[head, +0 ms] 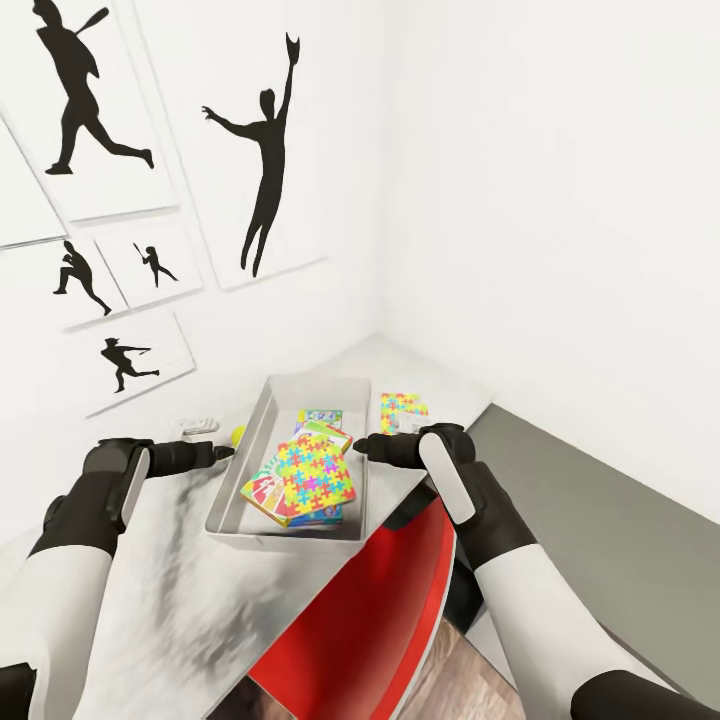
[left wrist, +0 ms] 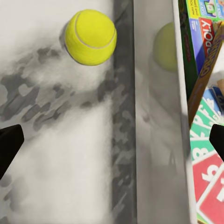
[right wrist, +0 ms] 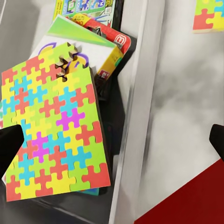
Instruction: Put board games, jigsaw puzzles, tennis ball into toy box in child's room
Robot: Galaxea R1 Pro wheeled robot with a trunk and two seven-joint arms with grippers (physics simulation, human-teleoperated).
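Toy box (head: 258, 432) sat mid-table, both grippers spread empty at its rims.
Left gripper (left wrist: 112, 140) straddled the rim near the fuzzy tennis ball (left wrist: 90, 37) outside; right gripper (right wrist: 112, 142) overhung the glossy jigsaw puzzle (right wrist: 53, 135) inside; a second puzzle (head: 401, 409) lay on the grey table (head: 190, 610).

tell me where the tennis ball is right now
The tennis ball lies on the table, just outside the toy box wall on the robot's left side, ahead of the open left gripper.

"POLY" on board game (left wrist: 209, 39)
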